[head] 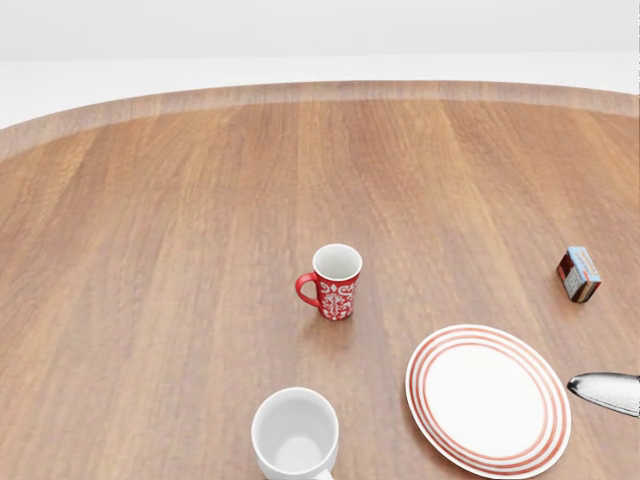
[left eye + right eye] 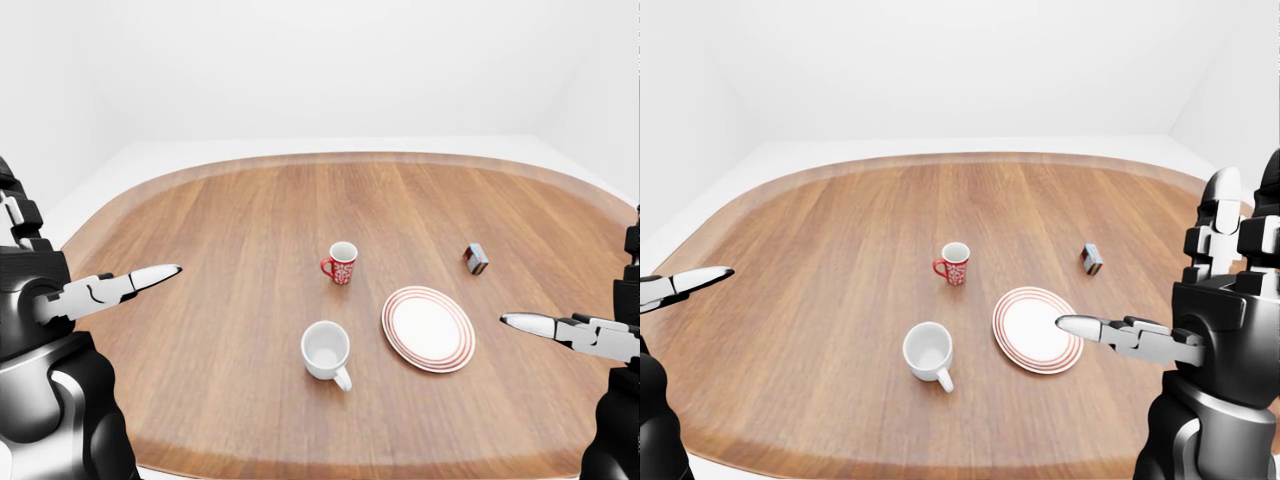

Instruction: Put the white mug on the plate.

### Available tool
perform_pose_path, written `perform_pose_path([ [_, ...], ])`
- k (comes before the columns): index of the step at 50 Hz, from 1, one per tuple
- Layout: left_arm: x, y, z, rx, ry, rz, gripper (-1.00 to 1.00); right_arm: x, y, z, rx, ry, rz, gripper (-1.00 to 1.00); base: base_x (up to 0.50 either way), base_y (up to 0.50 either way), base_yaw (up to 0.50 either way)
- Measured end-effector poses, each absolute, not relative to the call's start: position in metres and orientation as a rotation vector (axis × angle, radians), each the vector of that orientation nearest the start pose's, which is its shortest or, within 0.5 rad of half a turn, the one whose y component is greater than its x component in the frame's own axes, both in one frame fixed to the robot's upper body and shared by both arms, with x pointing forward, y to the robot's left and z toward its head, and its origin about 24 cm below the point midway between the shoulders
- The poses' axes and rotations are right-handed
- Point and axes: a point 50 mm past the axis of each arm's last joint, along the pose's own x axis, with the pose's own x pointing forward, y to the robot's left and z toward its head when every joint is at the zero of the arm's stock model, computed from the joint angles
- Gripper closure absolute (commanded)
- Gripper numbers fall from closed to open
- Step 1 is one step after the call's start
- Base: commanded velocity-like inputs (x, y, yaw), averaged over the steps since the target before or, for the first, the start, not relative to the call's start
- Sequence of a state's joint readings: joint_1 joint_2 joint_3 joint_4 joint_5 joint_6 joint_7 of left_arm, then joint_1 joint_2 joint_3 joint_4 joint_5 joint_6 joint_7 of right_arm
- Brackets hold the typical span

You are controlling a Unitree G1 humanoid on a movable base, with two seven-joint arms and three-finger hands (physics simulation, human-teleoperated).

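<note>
Head view looks steeply down, close; both eye views share the whole table (image 2: 250,220).

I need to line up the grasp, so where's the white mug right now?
In the left-eye view the white mug stands upright on the table, below the red mug and just left of the striped plate, apart from both hands.
</note>
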State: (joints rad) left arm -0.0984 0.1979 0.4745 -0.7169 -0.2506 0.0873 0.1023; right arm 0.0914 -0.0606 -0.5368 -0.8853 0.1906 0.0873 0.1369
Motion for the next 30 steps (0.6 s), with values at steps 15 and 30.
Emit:
perform_pose_path([
  [15,0.189,0.246,0.229,0.046,-0.804,0.366,-1.00,0.155,-0.233,0.216,-0.189,-0.745,-0.258,-1.00,0.00,0.00,0.00],
  [30,0.190,0.243,0.229,0.052,-0.801,0.359,-1.00,0.188,-0.199,0.249,-0.471,-0.854,-0.058,-1.00,0.00,0.00,0.00],
])
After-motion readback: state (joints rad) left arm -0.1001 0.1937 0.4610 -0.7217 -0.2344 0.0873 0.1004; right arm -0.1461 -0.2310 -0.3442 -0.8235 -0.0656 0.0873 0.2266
